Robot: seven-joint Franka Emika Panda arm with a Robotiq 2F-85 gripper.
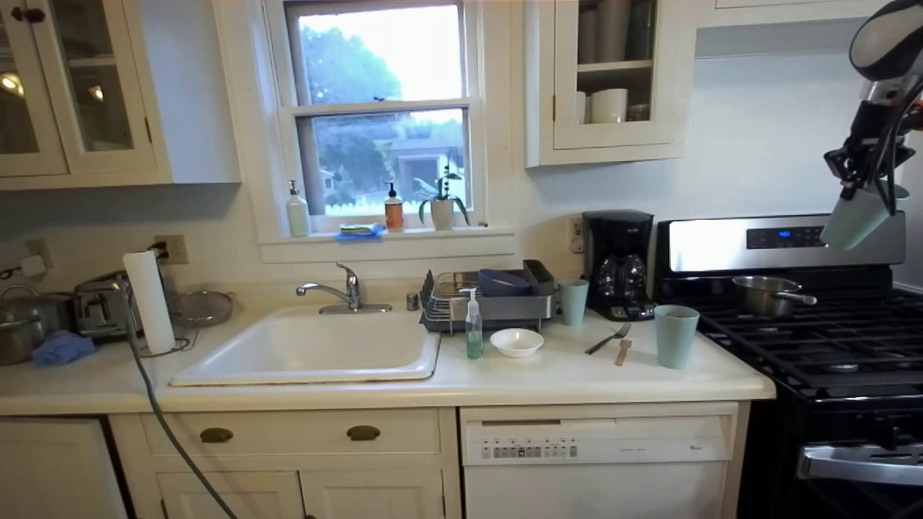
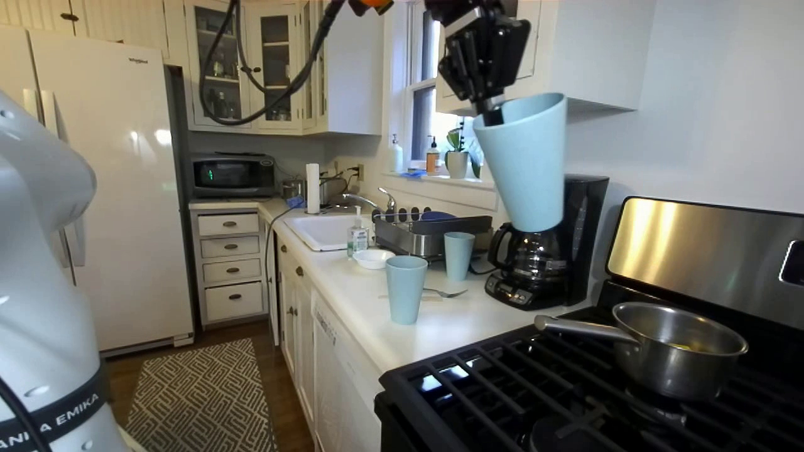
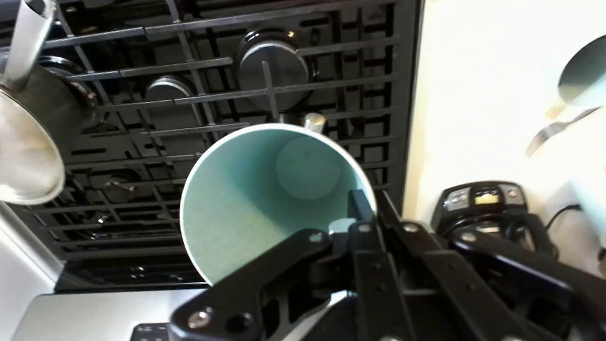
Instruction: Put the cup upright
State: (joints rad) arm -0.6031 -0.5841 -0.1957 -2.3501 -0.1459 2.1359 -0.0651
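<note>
My gripper (image 2: 493, 114) is shut on the rim of a pale teal cup (image 2: 527, 169), with one finger inside and one outside. The wrist view shows the fingers (image 3: 374, 203) across the wall of the cup (image 3: 227, 218), whose inside looks empty. The cup hangs in the air above the stove, mouth up and tilted; it also shows in an exterior view (image 1: 854, 222) below the gripper (image 1: 858, 189). Two similar teal cups stand upright on the counter: one near the stove (image 1: 676, 339), one by the dish rack (image 1: 572, 303).
A metal pot (image 2: 678, 370) sits on the stove grates (image 3: 213, 99). A black coffee maker (image 1: 619, 267) stands at the back of the counter. A fork (image 1: 609, 339), a white bowl (image 1: 516, 342), a soap bottle (image 1: 473, 335) and a dish rack (image 1: 497, 308) are on the counter.
</note>
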